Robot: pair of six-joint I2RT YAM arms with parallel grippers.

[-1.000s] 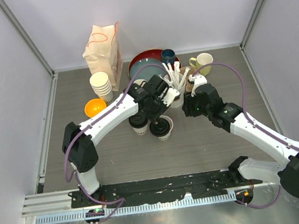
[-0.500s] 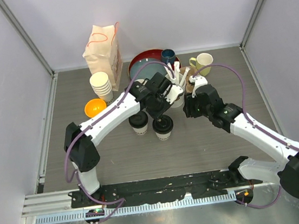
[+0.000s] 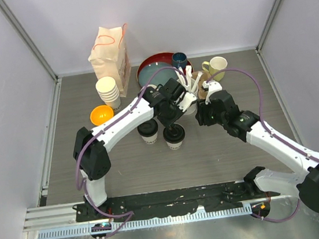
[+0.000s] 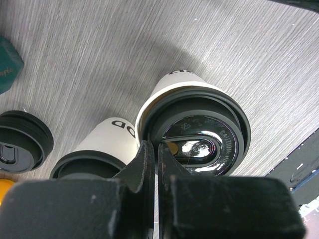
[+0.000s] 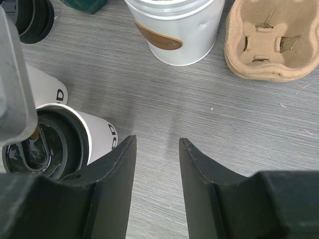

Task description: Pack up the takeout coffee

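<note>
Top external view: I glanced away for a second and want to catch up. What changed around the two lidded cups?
The left arm swung slightly right and away from its base; the left gripper, shut, still hangs over the right paper cup's black lid. Nothing grasped or released. The left paper cup and the open right gripper stayed put.

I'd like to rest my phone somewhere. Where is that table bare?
Bare table runs along the front, between the lidded cups and the near edge. Also free: back left, left of the paper bag, and back right, beside the pale mug. Crowded: back middle, with cup stack and red plate.
</note>
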